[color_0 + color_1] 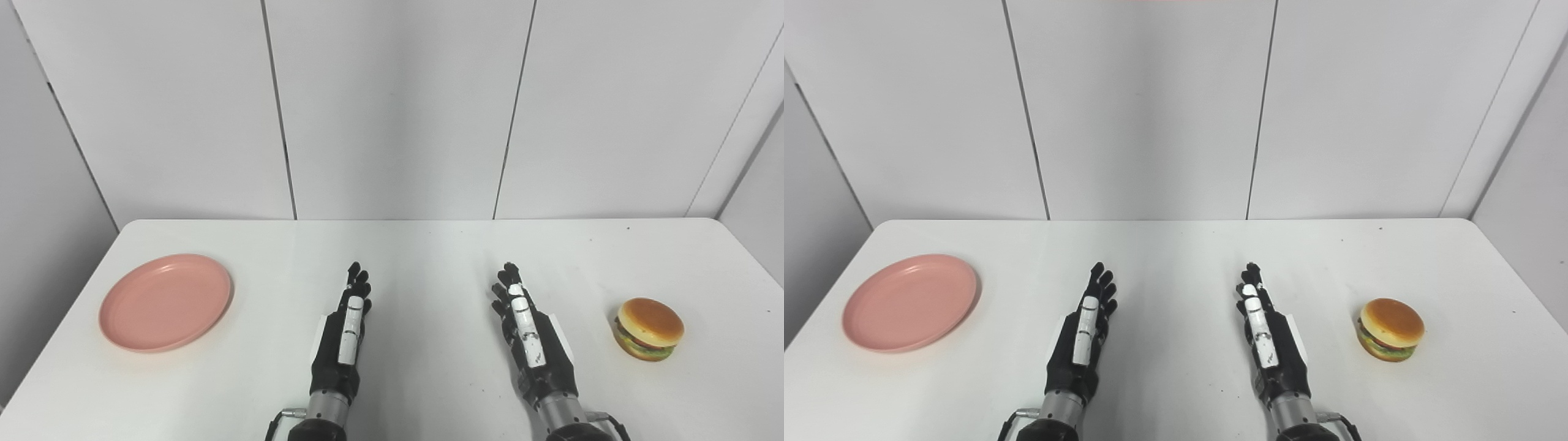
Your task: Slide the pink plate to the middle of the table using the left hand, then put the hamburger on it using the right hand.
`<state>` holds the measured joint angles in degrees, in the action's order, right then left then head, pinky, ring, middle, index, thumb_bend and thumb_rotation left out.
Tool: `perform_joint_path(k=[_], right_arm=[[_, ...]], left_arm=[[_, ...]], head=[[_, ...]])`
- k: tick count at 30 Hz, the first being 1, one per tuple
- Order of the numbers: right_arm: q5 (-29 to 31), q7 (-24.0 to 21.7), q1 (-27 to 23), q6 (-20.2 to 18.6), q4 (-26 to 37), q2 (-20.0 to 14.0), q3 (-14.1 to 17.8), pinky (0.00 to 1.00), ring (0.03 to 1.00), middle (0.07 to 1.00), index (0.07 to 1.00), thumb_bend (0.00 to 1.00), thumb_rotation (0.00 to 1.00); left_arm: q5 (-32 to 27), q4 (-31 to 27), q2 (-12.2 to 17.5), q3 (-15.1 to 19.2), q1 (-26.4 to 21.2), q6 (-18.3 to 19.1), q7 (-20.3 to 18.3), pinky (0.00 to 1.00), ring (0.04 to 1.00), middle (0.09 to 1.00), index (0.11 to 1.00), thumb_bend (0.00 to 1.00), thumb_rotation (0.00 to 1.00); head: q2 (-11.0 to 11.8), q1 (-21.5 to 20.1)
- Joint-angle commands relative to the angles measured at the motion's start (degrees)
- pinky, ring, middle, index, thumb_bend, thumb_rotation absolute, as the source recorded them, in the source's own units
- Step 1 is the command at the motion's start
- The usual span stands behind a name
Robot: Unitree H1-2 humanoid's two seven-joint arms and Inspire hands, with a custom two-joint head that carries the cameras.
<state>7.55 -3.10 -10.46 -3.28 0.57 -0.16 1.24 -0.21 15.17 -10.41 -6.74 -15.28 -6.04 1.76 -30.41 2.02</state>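
A pink plate (pixel 165 302) lies empty on the left side of the white table (pixel 429 257). A hamburger (pixel 649 329) with a tan bun sits on the right side. My left hand (pixel 346 334) rests open near the front middle, fingers stretched forward, well to the right of the plate. My right hand (pixel 530 337) rests open beside it, fingers stretched forward, to the left of the hamburger. Neither hand holds or touches anything. The plate (pixel 909 301), hamburger (pixel 1391 329), left hand (pixel 1082 340) and right hand (pixel 1268 340) show the same way in the right eye view.
White wall panels (pixel 392 110) stand right behind the table's far edge. Bare table surface lies between the two hands and beyond them toward the back.
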Motion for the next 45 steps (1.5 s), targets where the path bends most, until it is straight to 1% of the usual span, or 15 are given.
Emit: perform_joint_path(k=[1, 7, 18, 24, 28, 30, 31, 32, 33, 34, 35, 38, 42, 44, 45], right_arm=[[0.1, -0.3, -1.6, 1.9, 1.9, 0.2, -0.1, 1.0, 1.0, 1.0, 1.0, 0.51, 0.94], [0.3, -0.5, -1.7, 2.1, 1.5, 0.0, 0.0, 1.0, 1.0, 1.0, 1.0, 0.53, 0.92], [-0.1, 0.0, -1.6, 1.2, 2.1, 0.2, 0.0, 1.0, 1.0, 1.0, 1.0, 0.53, 0.91], [-0.3, -0.2, -1.7, 2.3, 1.3, 0.0, -0.1, 1.0, 1.0, 1.0, 1.0, 0.53, 0.92], [0.7, -0.8, -1.7, 2.8, 0.9, 0.0, 0.2, 1.0, 1.0, 1.0, 1.0, 0.54, 0.89], [0.8, -0.8, -1.3, 3.5, 0.8, -0.2, 0.5, 1.0, 1.0, 1.0, 1.0, 0.53, 0.89], [0.9, -0.9, -1.3, 3.7, 0.7, -0.4, 0.6, 1.0, 1.0, 1.0, 1.0, 0.53, 0.89], [1.3, -1.0, -1.4, 4.0, 0.2, -0.5, 0.9, 1.0, 1.0, 1.0, 1.0, 0.53, 0.9], [1.9, -1.3, -1.6, 4.3, -0.5, -0.6, 1.2, 1.0, 1.0, 1.0, 1.0, 0.54, 0.89], [2.3, -1.6, -1.9, 4.7, -1.4, -0.7, 1.4, 1.0, 1.0, 1.0, 1.0, 0.55, 0.88], [2.6, -2.0, -2.2, 5.3, -2.4, -0.9, 1.5, 1.0, 1.0, 1.0, 1.0, 0.56, 0.89], [1.8, -1.7, -2.1, 6.3, -3.0, -1.7, 2.0, 1.0, 1.0, 1.0, 1.0, 0.57, 0.92], [1.3, -0.4, -1.6, 5.9, -1.9, -1.4, 2.6, 1.0, 1.0, 1.0, 1.0, 0.51, 0.94], [0.9, 0.1, -1.6, 5.5, -1.3, -1.1, 2.7, 1.0, 0.992, 0.99, 0.995, 0.5, 0.92], [0.9, 0.0, -1.6, 5.5, -1.2, -1.1, 2.6, 1.0, 0.997, 0.996, 0.998, 0.49, 0.95]], left_arm=[[0.6, 1.2, -0.1, 0.2, 1.6, -0.3, 0.2, 1.0, 1.0, 1.0, 1.0, 0.68, 1.0], [0.5, 1.1, -0.2, 0.2, 1.7, -1.1, 0.1, 1.0, 1.0, 1.0, 1.0, 0.65, 1.0], [0.1, 1.2, -0.3, 0.4, 1.5, -0.4, -0.2, 1.0, 1.0, 1.0, 1.0, 0.68, 1.0], [-0.5, 1.5, -0.3, 0.5, 1.4, -0.8, -0.5, 1.0, 1.0, 1.0, 1.0, 0.67, 1.0], [-1.4, 2.3, -1.0, 0.9, 1.4, -2.7, -0.1, 1.0, 1.0, 1.0, 1.0, 0.63, 1.0], [-1.4, 2.3, -1.0, 1.1, 0.8, -3.3, 0.3, 1.0, 1.0, 1.0, 1.0, 0.64, 1.0], [-1.1, 2.2, -0.9, 1.1, 0.6, -3.4, 0.5, 1.0, 1.0, 1.0, 1.0, 0.65, 1.0], [-0.8, 2.0, -0.8, 1.4, 0.2, -4.0, 0.9, 1.0, 1.0, 1.0, 1.0, 0.68, 1.0], [-0.7, 2.0, -0.7, 1.6, -0.3, -4.5, 1.3, 1.0, 1.0, 1.0, 1.0, 0.66, 1.0], [-0.3, 1.5, -0.6, 2.0, -0.9, -4.8, 2.1, 1.0, 1.0, 1.0, 1.0, 0.65, 1.0], [-0.1, 1.1, -0.6, 2.4, -1.4, -4.7, 2.7, 1.0, 1.0, 1.0, 1.0, 0.64, 1.0], [-1.4, -2.7, 0.7, 4.2, -2.9, -2.5, 2.8, 1.0, 1.0, 1.0, 1.0, 0.69, 1.0], [-3.9, -9.2, 3.7, 7.6, -4.4, 1.7, 1.7, 1.0, 1.0, 1.0, 1.0, 0.75, 1.0], [-5.4, -12.8, 5.3, 9.7, -4.9, 4.6, 1.9, 1.0, 1.0, 1.0, 1.0, 0.77, 1.0], [-5.9, -14.0, 5.9, 10.5, -5.2, 5.6, 2.0, 1.0, 1.0, 0.995, 0.997, 0.75, 1.0]], head=[[-0.1, 0.0], [0.0, 0.0], [0.0, 0.0], [0.3, 0.7], [1.2, 4.0], [1.9, 6.4], [2.5, 9.0], [2.5, 9.0], [3.3, 11.7], [3.3, 11.7], [3.8, 13.7], [4.8, 16.7], [5.3, 18.2], [5.6, 19.1], [5.6, 19.1]])
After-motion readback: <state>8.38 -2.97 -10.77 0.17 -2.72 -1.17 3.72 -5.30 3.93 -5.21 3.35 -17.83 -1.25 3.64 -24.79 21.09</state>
